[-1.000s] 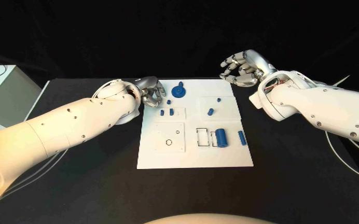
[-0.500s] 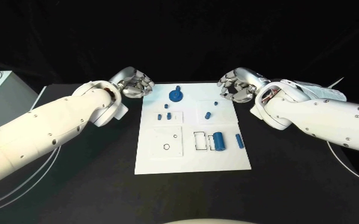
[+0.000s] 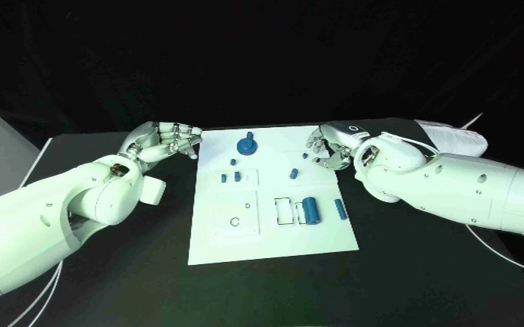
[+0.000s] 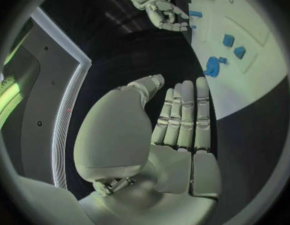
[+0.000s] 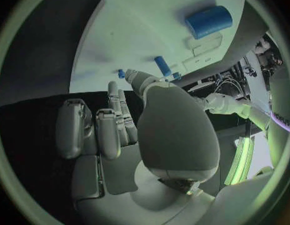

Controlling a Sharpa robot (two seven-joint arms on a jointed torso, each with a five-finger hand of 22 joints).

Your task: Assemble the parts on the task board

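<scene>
The white task board (image 3: 273, 232) lies in the middle of the black table. On it are a round blue knob piece (image 3: 247, 144), several small blue pegs (image 3: 232, 177), a blue cylinder (image 3: 310, 209) and a blue bar (image 3: 338, 207). My left hand (image 3: 163, 140) hovers just off the board's far left corner, fingers straight and holding nothing; the left wrist view shows its flat palm (image 4: 176, 120) with the board (image 4: 251, 75) beyond. My right hand (image 3: 328, 149) hangs over the board's far right edge, empty. The right wrist view shows its bent fingers (image 5: 117, 120), the cylinder (image 5: 209, 21) and a peg (image 5: 162, 65).
Black outlines of slots are drawn on the board, a rectangle (image 3: 283, 210) beside the cylinder and a small ring (image 3: 235, 222) nearer me. Bare black table (image 3: 120, 266) lies on both sides of the board and in front of it.
The camera has shifted. My left hand has drawn back off the board's far left edge and spread out. My right hand has come from beyond the far right corner down to the board's right edge.
</scene>
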